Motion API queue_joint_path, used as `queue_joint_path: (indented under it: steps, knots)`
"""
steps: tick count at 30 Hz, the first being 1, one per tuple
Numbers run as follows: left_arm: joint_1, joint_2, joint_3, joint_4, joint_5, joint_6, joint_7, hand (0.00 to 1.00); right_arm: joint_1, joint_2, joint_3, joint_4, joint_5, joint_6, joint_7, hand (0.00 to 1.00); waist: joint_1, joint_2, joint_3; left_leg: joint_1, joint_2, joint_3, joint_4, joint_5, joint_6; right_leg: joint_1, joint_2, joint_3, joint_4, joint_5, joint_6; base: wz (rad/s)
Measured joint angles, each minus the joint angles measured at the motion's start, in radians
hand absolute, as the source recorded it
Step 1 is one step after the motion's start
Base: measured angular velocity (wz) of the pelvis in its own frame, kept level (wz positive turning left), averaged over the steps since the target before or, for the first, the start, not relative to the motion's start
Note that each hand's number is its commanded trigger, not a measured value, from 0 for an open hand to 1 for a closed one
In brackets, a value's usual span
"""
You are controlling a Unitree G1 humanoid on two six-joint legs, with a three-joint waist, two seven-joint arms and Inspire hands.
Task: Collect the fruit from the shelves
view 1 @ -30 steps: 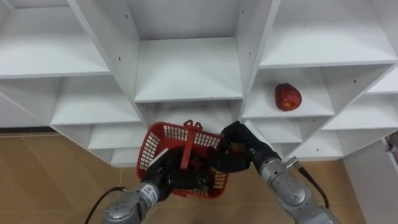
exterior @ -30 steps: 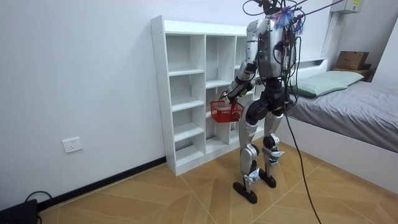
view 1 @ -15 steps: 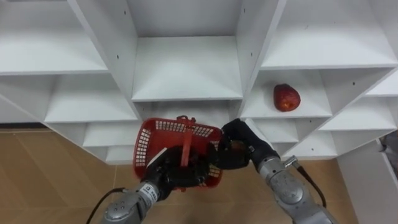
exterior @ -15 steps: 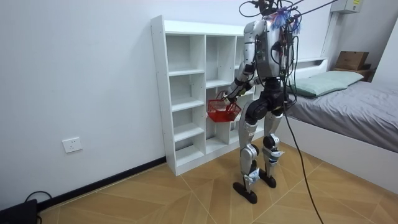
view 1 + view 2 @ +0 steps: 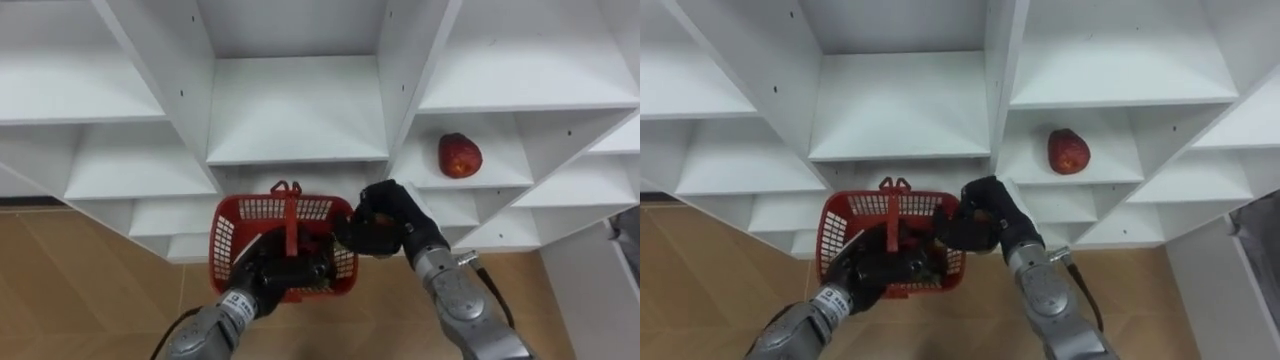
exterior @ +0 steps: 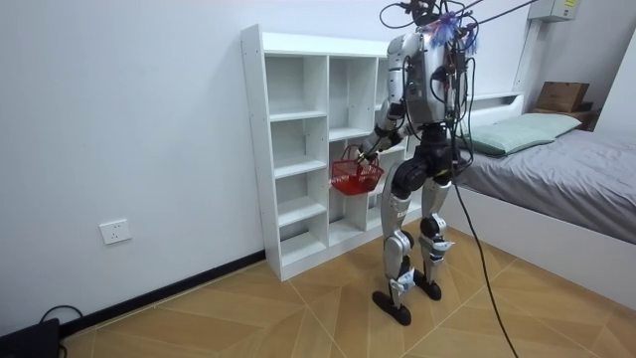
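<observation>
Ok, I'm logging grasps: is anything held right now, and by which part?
The left hand holds the red basket by its handle. The right hand is at the basket's right rim; whether it holds anything cannot be told.

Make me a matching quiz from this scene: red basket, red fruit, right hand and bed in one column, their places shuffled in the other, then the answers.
1 red basket
2 red fruit
3 right hand
4 bed

A on a shelf of the closet
B at the basket's right rim
C held by the left hand
D at the room view's right

Pairs: 1-C, 2-A, 3-B, 4-D
</observation>
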Motion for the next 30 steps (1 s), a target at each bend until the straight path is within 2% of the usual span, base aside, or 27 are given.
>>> queue_joint_path:
  steps: [2,5,7,9,13,15,20,30]
  knots:
    - [0.000,-0.006,0.000,0.000,-0.004,0.000,0.000,1.00,-0.001,0.005,0.000,0.013,0.045,0.000,-0.021,1.00,-0.002,0.002,0.0015,0.000,0.000,0.000,0.000,0.000,0.000,0.000,0.000,0.000,0.001,0.000,0.000,0.00]
    - [-0.002,-0.026,0.000,0.000,-0.017,0.000,0.002,1.00,-0.004,0.008,-0.008,0.014,0.080,0.000,-0.049,1.00,-0.001,0.015,0.0082,-0.002,0.000,0.001,0.000,0.000,0.000,-0.002,0.001,0.004,0.000,0.001,0.002,0.00]
    - [-0.003,-0.027,-0.026,0.000,-0.016,0.006,-0.002,1.00,-0.009,0.013,-0.009,0.014,0.109,0.000,-0.070,1.00,0.000,0.025,0.0084,-0.003,0.000,0.001,0.000,0.000,0.000,-0.004,0.001,0.004,-0.001,0.001,0.002,0.00]
    - [-0.004,-0.037,-0.067,0.000,-0.015,0.026,-0.011,1.00,-0.030,0.016,-0.010,0.014,0.143,0.000,-0.081,1.00,-0.001,0.038,0.0077,-0.007,0.000,0.001,0.000,0.000,0.000,-0.006,0.001,0.004,-0.003,0.001,0.002,0.00]
    - [-0.006,-0.050,-0.099,0.000,-0.013,0.051,-0.036,1.00,-0.059,0.024,-0.007,0.023,0.148,0.000,-0.104,1.00,0.001,0.048,0.0063,-0.007,0.000,0.002,0.001,0.000,0.000,-0.007,0.001,0.005,-0.003,0.001,0.002,0.00]
    - [-0.007,-0.058,-0.101,0.000,-0.014,0.058,-0.050,1.00,-0.063,0.027,-0.007,0.024,0.147,0.000,-0.115,1.00,0.001,0.049,0.0061,-0.006,0.000,0.002,0.001,0.000,0.000,-0.007,0.001,0.006,-0.003,0.001,0.002,0.00]
    - [-0.012,-0.056,-0.124,0.000,-0.012,0.071,-0.060,1.00,-0.063,0.029,0.001,0.027,0.148,0.000,-0.145,1.00,0.001,0.049,0.0060,-0.005,0.000,0.003,0.001,0.000,0.000,-0.007,0.001,0.005,-0.002,0.001,0.001,0.00]
    - [-0.012,-0.056,-0.136,0.000,0.011,0.072,-0.070,1.00,-0.063,0.031,0.001,0.027,0.151,-0.001,-0.170,1.00,0.002,0.050,0.0054,0.001,0.000,0.008,0.007,0.000,0.000,-0.006,0.000,0.011,0.011,0.001,0.001,-0.01]
